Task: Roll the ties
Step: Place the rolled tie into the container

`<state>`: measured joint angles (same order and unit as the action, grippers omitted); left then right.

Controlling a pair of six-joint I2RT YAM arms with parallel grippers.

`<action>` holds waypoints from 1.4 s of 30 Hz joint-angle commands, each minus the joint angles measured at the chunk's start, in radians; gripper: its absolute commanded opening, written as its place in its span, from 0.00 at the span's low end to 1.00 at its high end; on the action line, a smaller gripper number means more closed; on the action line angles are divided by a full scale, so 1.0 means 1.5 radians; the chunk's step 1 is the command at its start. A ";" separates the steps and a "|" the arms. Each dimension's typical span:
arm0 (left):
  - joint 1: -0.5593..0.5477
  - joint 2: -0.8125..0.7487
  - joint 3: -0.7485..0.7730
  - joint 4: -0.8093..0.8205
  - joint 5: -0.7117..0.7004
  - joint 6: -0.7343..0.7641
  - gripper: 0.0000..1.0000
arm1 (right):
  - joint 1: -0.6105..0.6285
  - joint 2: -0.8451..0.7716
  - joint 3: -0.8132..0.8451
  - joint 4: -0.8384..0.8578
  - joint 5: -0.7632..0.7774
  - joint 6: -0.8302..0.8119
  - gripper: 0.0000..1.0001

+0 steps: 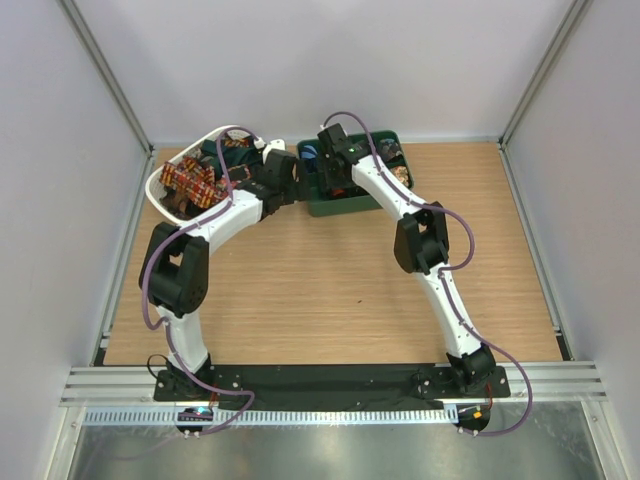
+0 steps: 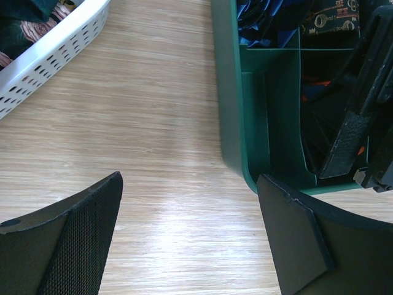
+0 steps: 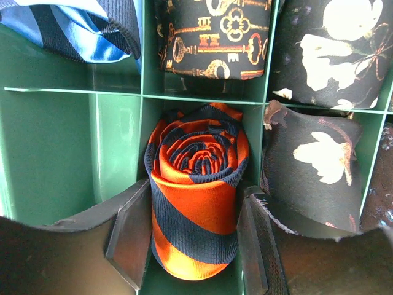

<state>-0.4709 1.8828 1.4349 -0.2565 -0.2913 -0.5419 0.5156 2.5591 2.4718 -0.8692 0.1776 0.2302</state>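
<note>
A rolled tie with orange-and-black stripes point(image 3: 196, 184) stands on end in a middle compartment of the green tray point(image 3: 73, 153). My right gripper point(image 3: 195, 239) reaches down into that compartment, its fingers pressed against both sides of the roll. In the top view the right gripper point(image 1: 335, 150) is over the tray point(image 1: 340, 205). My left gripper point(image 2: 190, 227) is open and empty over bare wood, between the white basket point(image 2: 55, 49) and the tray's left wall point(image 2: 230, 92). In the top view the left gripper point(image 1: 290, 175) is just left of the tray.
Other compartments hold rolled ties: blue striped point(image 3: 73, 31), black with gold keys point(image 3: 209, 37), dark floral point(image 3: 325, 49). The compartment left of the orange roll is empty. The basket point(image 1: 160, 190) at the back left holds a red plaid tie point(image 1: 190, 183) and others.
</note>
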 commanded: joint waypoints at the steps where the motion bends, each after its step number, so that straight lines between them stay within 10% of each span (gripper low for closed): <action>1: 0.003 -0.018 0.020 -0.001 0.005 -0.001 0.90 | -0.010 -0.023 -0.001 -0.014 -0.003 -0.028 0.61; 4: 0.003 -0.019 0.019 -0.002 0.006 -0.003 0.90 | -0.010 -0.017 0.007 -0.019 -0.011 -0.025 0.40; 10: 0.002 -0.023 0.016 -0.004 0.007 -0.004 0.90 | -0.011 -0.021 -0.003 -0.013 -0.024 -0.021 0.67; 13: 0.003 -0.024 0.017 -0.005 0.007 -0.005 0.90 | -0.011 -0.027 -0.002 -0.008 -0.027 -0.017 0.39; 17: 0.003 -0.026 0.018 -0.007 0.008 -0.003 0.90 | -0.010 -0.034 0.000 -0.007 -0.027 -0.014 0.78; 25: 0.003 -0.032 0.017 -0.010 0.010 -0.005 0.90 | -0.010 -0.057 -0.003 -0.004 -0.029 -0.010 0.54; 29: 0.003 -0.034 0.017 -0.010 0.011 -0.005 0.90 | -0.008 -0.054 0.001 -0.010 -0.027 -0.011 0.75; 35: 0.002 -0.034 0.017 -0.012 0.013 -0.005 0.90 | -0.007 -0.047 -0.004 -0.009 -0.037 -0.012 0.79; 40: 0.003 -0.035 0.019 -0.014 0.015 -0.005 0.90 | -0.006 -0.049 -0.001 -0.008 -0.044 -0.005 0.59; 42: 0.002 -0.036 0.019 -0.014 0.014 -0.005 0.90 | -0.004 -0.055 -0.003 -0.006 -0.045 -0.007 0.79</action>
<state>-0.4709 1.8805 1.4349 -0.2825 -0.2817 -0.5426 0.5102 2.5439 2.4699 -0.8665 0.1463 0.2199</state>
